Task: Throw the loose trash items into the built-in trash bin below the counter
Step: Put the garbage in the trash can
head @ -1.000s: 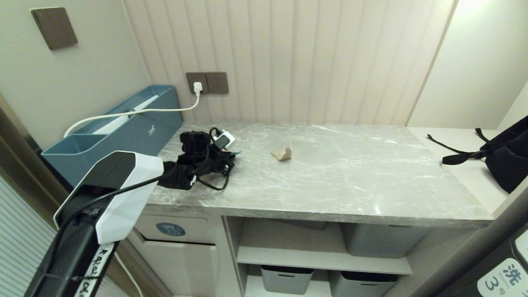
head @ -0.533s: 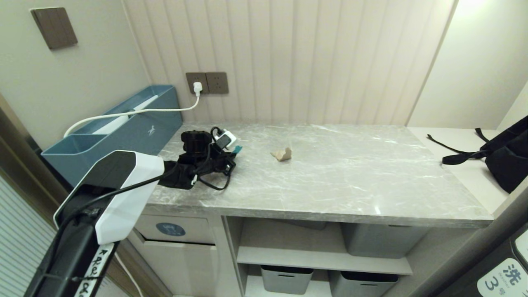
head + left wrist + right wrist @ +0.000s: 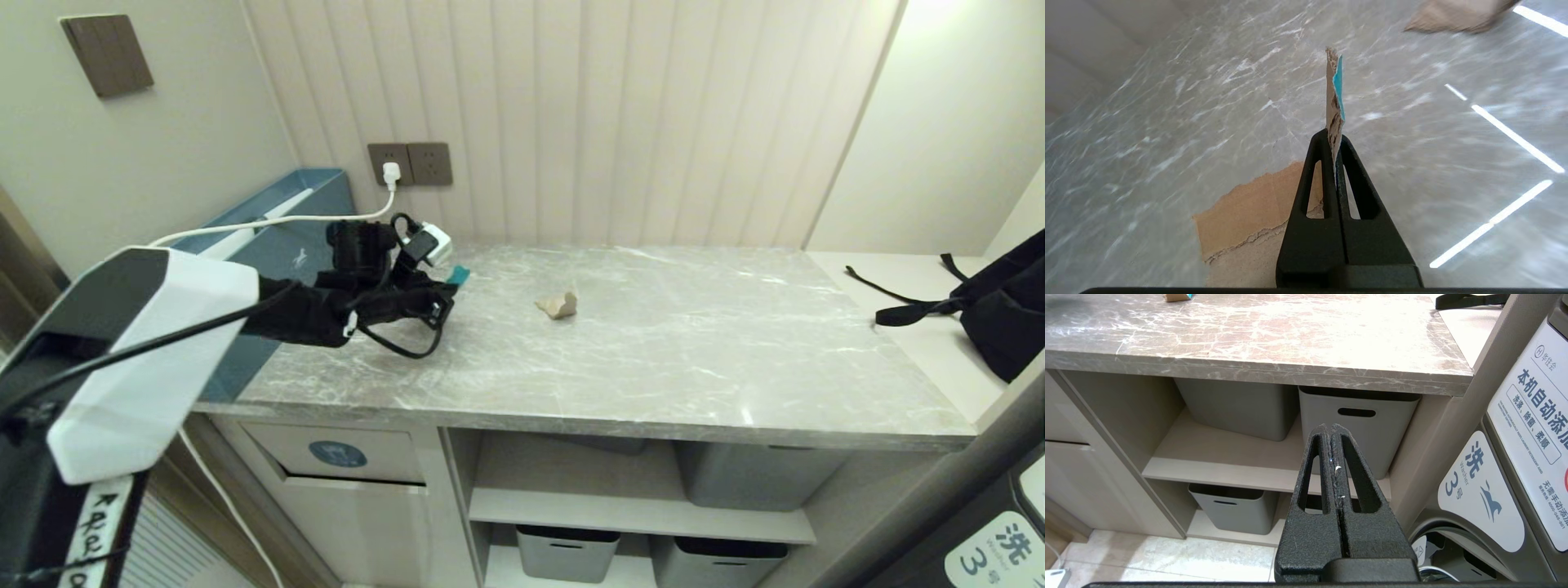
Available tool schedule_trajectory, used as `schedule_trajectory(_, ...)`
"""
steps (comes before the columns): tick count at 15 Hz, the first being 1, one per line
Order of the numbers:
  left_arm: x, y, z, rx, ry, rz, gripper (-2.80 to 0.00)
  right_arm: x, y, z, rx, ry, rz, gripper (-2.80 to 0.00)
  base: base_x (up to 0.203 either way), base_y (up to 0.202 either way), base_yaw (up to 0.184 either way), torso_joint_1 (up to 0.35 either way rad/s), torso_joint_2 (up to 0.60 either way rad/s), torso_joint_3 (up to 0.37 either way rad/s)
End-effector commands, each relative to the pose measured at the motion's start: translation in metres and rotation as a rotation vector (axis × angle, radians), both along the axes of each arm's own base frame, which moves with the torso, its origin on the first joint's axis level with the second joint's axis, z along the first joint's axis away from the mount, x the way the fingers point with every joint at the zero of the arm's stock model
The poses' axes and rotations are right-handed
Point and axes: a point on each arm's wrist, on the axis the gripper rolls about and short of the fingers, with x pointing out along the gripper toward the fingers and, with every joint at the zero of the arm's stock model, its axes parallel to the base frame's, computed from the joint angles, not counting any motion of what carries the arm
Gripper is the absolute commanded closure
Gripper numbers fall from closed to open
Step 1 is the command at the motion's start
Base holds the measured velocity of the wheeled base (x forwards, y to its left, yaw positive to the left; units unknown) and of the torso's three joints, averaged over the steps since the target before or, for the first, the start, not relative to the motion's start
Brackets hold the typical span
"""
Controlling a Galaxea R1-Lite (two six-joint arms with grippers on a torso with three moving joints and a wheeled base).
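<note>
The left gripper (image 3: 1334, 139) pinches the teal scrap (image 3: 1336, 92) above the tabletop (image 3: 653, 343); the cardboard piece (image 3: 558, 305) lies at its 3 o'clock. The right gripper (image 3: 1331, 430) is closed, empty.

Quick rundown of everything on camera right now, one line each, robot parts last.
teal scrap: 1, teal and tan, clamped in left pincer above counter
cardboard piece: 1, tan, mid counter
counter: 1, grey marble
bin flap: 1, beige, blue sticker, below counter's left end
blue tray: 1, counter's left end
sockets: 2, brown, wall; white plug in left one
grey boxes: 4, shelves under counter
black bag: 1, right ledge
washer: 1, far right
left pincer: shut on scrap
right pincer: shut, empty, low before shelves
</note>
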Motion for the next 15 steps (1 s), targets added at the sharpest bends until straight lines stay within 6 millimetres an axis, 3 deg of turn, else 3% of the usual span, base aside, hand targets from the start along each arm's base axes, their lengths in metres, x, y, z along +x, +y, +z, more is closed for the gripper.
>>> schedule_trajectory(1,-0.056,0.013,0.069,-0.048,-0.049,0.006,0.00,0.000,0.000,0.000,0.000,-0.002,0.001,0.00,0.000,0.000,0.000,0.000,0.00,0.000)
schedule_trajectory(6,-0.190,0.053,0.153,-0.231,-0.014,0.061,0.00,0.000,0.000,0.000,0.000,-0.002,0.001,0.00,0.000,0.000,0.000,0.000,0.00,0.000)
schedule_trajectory(8,-0.246,0.075,0.171,-0.368,0.030,0.121,0.00,0.000,0.000,0.000,0.000,-0.001,0.001,0.00,0.000,0.000,0.000,0.000,0.00,0.000)
schedule_trajectory(11,-0.321,0.111,0.153,-0.474,0.067,0.265,0.00,0.000,0.000,0.000,0.000,-0.002,0.001,0.00,0.000,0.000,0.000,0.000,0.00,0.000)
schedule_trajectory(13,-0.370,0.123,0.127,-0.511,0.054,0.345,0.00,0.000,0.000,0.000,0.000,-0.002,0.001,0.00,0.000,0.000,0.000,0.000,0.00,0.000)
schedule_trajectory(15,-0.404,0.128,0.109,-0.538,0.009,0.415,0.00,0.000,0.000,0.000,0.000,-0.002,0.001,0.00,0.000,0.000,0.000,0.000,0.00,0.000)
